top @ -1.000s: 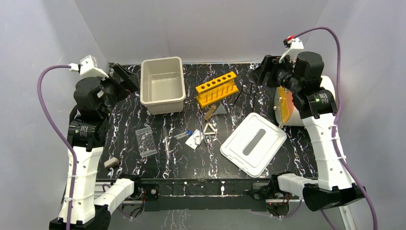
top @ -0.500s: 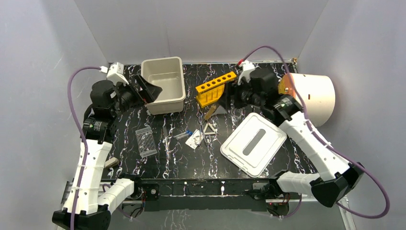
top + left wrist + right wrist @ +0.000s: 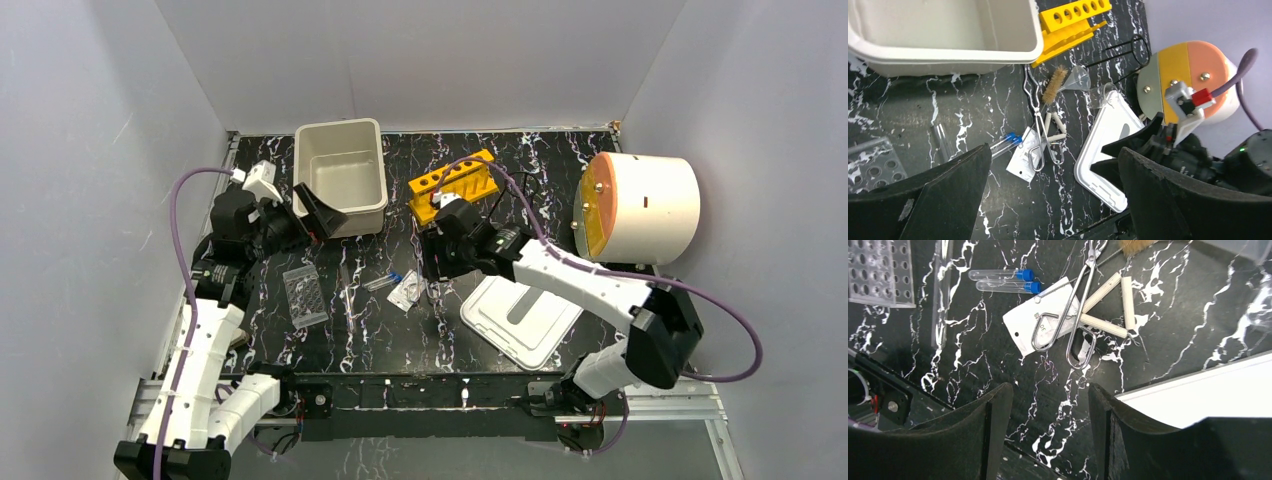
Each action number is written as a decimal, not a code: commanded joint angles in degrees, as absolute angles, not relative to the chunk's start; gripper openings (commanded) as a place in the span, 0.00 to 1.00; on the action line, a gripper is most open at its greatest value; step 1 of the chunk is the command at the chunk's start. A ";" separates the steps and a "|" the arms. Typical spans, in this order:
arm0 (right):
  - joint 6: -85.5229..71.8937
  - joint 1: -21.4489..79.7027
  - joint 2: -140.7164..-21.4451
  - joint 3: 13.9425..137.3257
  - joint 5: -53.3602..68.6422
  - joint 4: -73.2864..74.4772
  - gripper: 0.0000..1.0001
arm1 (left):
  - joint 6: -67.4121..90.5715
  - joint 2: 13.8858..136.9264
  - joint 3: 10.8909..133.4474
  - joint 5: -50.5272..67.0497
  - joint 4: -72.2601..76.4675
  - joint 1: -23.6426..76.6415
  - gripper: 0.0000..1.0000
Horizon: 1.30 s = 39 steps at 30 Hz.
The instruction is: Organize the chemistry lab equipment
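Note:
The small items lie mid-table. In the right wrist view I see thin metal tweezers with loop handles (image 3: 1075, 325), a white triangle (image 3: 1110, 305), two blue-capped vials (image 3: 1003, 281) and a white card (image 3: 1043, 330). My right gripper (image 3: 1050, 390) is open and empty, hovering just in front of them (image 3: 430, 268). The left wrist view shows the black wire ring stand (image 3: 1128, 52), a tan brush (image 3: 1053, 85), a clear funnel (image 3: 1078, 77) and a clear glass dish (image 3: 1103, 95). My left gripper (image 3: 322, 208) is open and empty above the white bin's (image 3: 340, 180) front left corner.
A yellow tube rack (image 3: 455, 185) stands behind the items. A white lid (image 3: 520, 315) lies at the front right. A white centrifuge (image 3: 640, 205) sits at the right edge. A clear well plate (image 3: 305, 295) and a glass tube (image 3: 940, 295) lie left of the items.
My right arm swung from the back right down to the table's middle, over the small items. My left arm came forward and lower, beside the bin.

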<state>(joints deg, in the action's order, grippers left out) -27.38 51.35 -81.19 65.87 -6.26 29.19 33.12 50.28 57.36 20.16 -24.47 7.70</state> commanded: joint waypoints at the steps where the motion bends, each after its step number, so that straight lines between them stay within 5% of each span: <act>1: -33.40 52.40 -84.34 65.04 -9.71 24.39 0.63 | 36.95 48.05 55.66 15.91 -25.54 7.91 0.98; 8: -37.23 52.47 -87.95 64.56 -12.71 24.25 0.53 | 37.82 47.05 55.40 15.38 -27.09 7.91 0.98; 21: -40.69 52.47 -93.78 66.80 -1.77 19.92 0.56 | 38.91 45.70 51.54 17.25 -30.58 7.91 0.97; 34: -45.73 52.50 -92.87 63.96 -4.50 17.45 0.56 | 42.85 52.59 46.77 6.67 -37.16 13.64 0.48; 39: -45.88 52.51 -89.20 60.57 -6.93 15.43 0.56 | 46.24 63.60 50.18 -9.02 -42.14 26.03 0.56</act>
<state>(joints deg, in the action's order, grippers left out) -44.86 52.42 -93.80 62.19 -3.75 18.17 42.81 57.23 47.55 3.62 -36.99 18.63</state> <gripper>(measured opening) 0.559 0.530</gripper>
